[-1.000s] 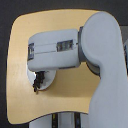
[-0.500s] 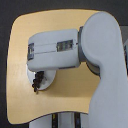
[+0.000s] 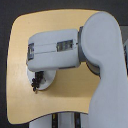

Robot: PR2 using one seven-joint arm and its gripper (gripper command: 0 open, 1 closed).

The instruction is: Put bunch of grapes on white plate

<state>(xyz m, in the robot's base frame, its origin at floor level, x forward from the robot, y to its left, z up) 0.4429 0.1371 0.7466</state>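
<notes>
**Mia:** Looking from the exterior view's left, what do you see first?

**Ben:** I see the tan surface (image 3: 20, 95). It has round corners, and its edge curves down the left side.

**Mia:** What comes next?

**Ben:** A little way in, the white plate (image 3: 46, 84) sits on the surface. Only part of it shows. The rest hides under the robot's big gray arm (image 3: 55, 50).

**Mia:** Where is the bunch of grapes?

**Ben:** The bunch of grapes (image 3: 36, 82) is dark and lies on the left part of the plate. It runs from just under the arm down to the plate's lower left rim.

**Mia:** Are the fingers holding the grapes?

**Ben:** I cannot tell. The arm's boxy end covers the fingers, so I do not see if they are spread or pressed together. The top of the grapes goes right up under that end.

**Mia:** What is farther right?

**Ben:** The arm gets fat and round there, then bends down along the exterior view's right side. It hides a lot of the surface.
</notes>
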